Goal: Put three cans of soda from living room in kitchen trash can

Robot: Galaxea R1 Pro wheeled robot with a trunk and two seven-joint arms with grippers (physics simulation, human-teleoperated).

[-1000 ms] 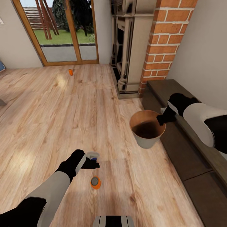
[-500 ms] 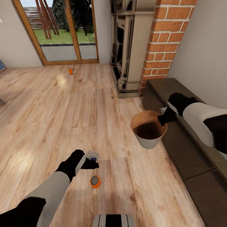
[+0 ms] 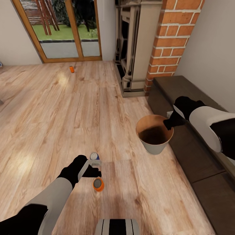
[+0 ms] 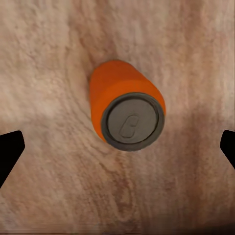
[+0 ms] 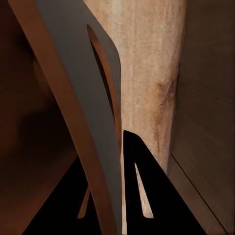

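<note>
Floorboards [image 3: 49,107] of pale wood run from the wood-framed glass doors [image 3: 62,29] and brick fireplace [image 3: 169,42] to a dark low cabinet [image 3: 182,143], beside which the trash can [image 3: 153,148], copper-brown inside, hangs by its rim, pinched tight in the right gripper [image 3: 168,123]. The left gripper [image 3: 95,164] hovers spread wide, empty, over an upright soda can [image 3: 98,184]. A second can [image 3: 71,69] stands far off near the doors.

Left pincer [image 3: 94,172] spread wide, right pincer [image 3: 168,124] apparently clamped
</note>
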